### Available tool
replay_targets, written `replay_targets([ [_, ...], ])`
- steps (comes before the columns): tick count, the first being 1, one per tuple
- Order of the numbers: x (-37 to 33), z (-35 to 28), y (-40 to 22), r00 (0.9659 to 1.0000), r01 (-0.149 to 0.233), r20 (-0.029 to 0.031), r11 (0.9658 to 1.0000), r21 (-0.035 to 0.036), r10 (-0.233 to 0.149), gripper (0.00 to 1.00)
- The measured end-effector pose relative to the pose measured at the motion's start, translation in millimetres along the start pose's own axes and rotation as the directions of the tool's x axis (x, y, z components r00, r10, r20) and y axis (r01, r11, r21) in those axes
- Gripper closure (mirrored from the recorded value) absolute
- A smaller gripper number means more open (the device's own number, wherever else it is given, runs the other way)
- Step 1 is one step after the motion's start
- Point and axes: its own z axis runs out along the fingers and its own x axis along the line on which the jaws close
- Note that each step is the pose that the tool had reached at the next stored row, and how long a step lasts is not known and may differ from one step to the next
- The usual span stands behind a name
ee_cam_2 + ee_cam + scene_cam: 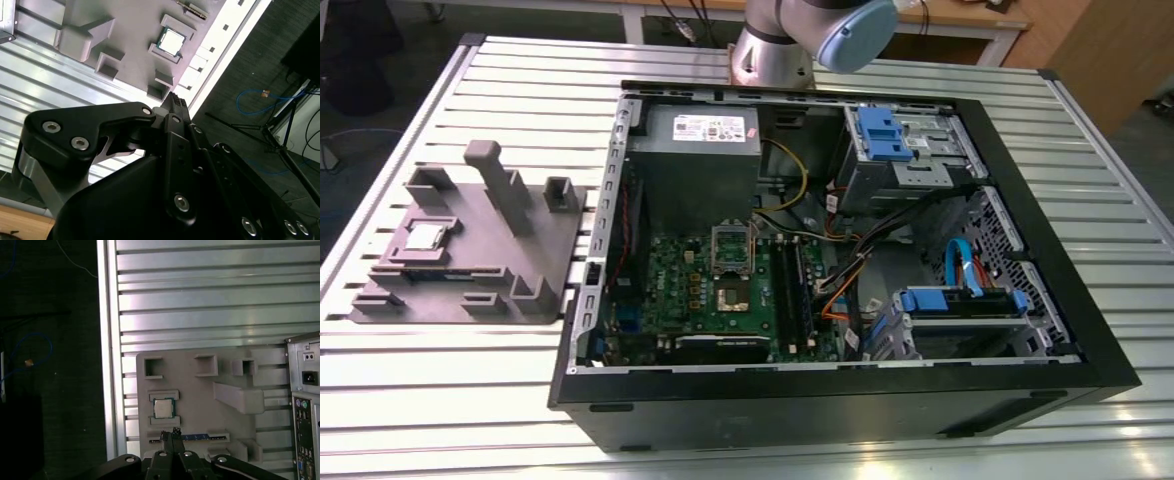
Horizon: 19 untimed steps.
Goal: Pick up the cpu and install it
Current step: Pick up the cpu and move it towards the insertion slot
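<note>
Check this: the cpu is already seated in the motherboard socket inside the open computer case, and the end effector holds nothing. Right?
No. The exterior view shows the cpu lying in the grey fixture block on the table, outside the open computer case, not in the motherboard socket. The end effector does hold nothing.

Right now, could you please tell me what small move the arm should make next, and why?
Probably open the claw. It looks shut and empty, while the chip lies flat in its pocket on the grey holder, apart from the claw and untouched.
</note>
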Motion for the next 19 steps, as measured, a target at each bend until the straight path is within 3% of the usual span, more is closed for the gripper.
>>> replay_targets([
  [3,0.0,0.0,0.0,1.0000,0.000,0.0000,1.0000,0.0000,0.000,0.89],
  [8,0.1,0.0,0.0,1.0000,0.000,0.0000,1.0000,0.0000,0.000,0.65],
  [9,0.1,0.0,0.0,1.0000,0.000,0.0000,1.0000,0.0000,0.000,0.65],
  [12,0.1,0.0,0.0,1.0000,0.000,0.0000,1.0000,0.0000,0.000,0.47],
  [14,0.2,0.0,0.0,1.0000,0.000,0.0000,1.0000,0.0000,0.000,0.47],
  [15,0.2,0.0,0.0,1.0000,0.000,0.0000,1.0000,0.0000,0.000,0.41],
  [19,0.2,0.0,0.0,1.0000,0.000,0.0000,1.0000,0.0000,0.000,0.41],
])
